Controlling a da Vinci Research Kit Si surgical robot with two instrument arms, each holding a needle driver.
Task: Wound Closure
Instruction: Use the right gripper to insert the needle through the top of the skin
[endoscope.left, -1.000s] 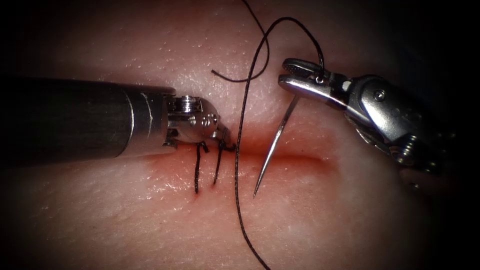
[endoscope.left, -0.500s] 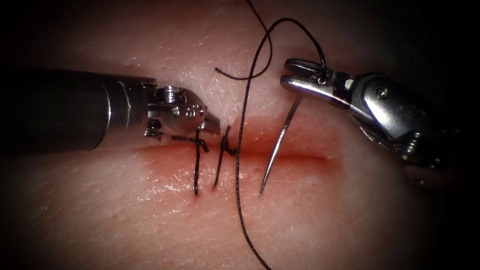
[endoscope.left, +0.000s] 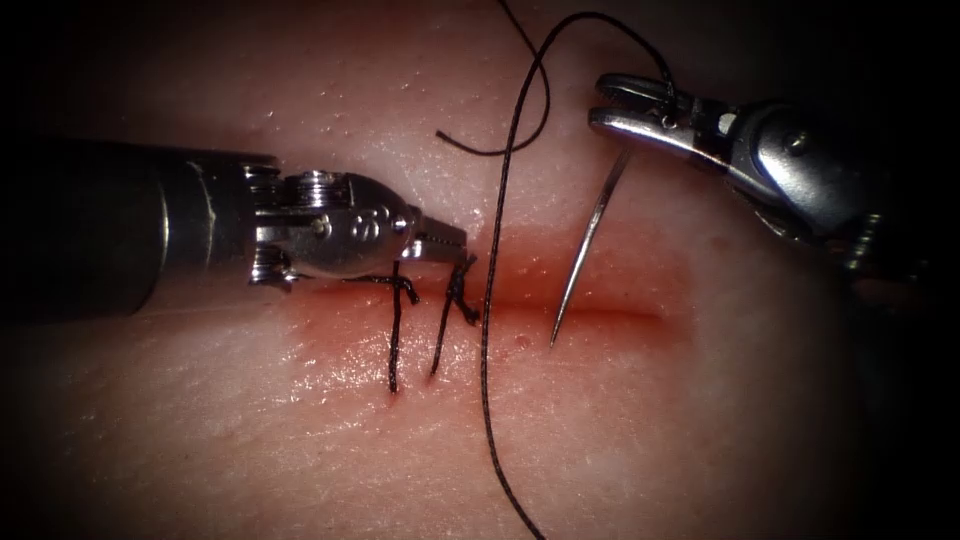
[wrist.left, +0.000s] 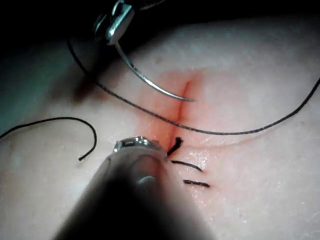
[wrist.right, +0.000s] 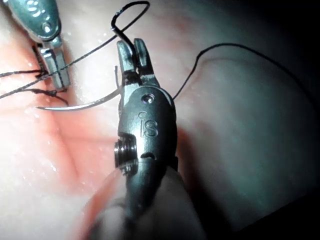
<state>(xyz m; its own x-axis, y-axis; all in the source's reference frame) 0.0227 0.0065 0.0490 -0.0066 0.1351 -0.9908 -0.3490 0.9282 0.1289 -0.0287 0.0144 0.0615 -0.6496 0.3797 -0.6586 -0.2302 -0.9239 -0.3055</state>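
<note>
The right gripper is closed on the needle near its thread end, far of the cut and toward its right. The needle hangs from the jaws with its curve free in the air and its tip just over the cut line, right of the stitches; it is not in the tissue. Over the last second this gripper has lifted and drawn away to the far right, taking the needle tip from the near side of the cut up to the cut itself. The thread runs from the needle's end in a loop over the far tissue, then down across the cut to the near edge.

The left gripper lies at the left part of the cut, its jaws together beside the knot of the second stitch; I cannot tell if they hold thread or nothing. It has pulled back leftward over that second, then edged right.

Two stitches, the first stitch and the second, already cross the cut; the right stretch lies open, with red fluid along it. I judge the step as readying the needle for a third bite. That calls for a tip set square to the tissue edge and slack thread kept off its path.
</note>
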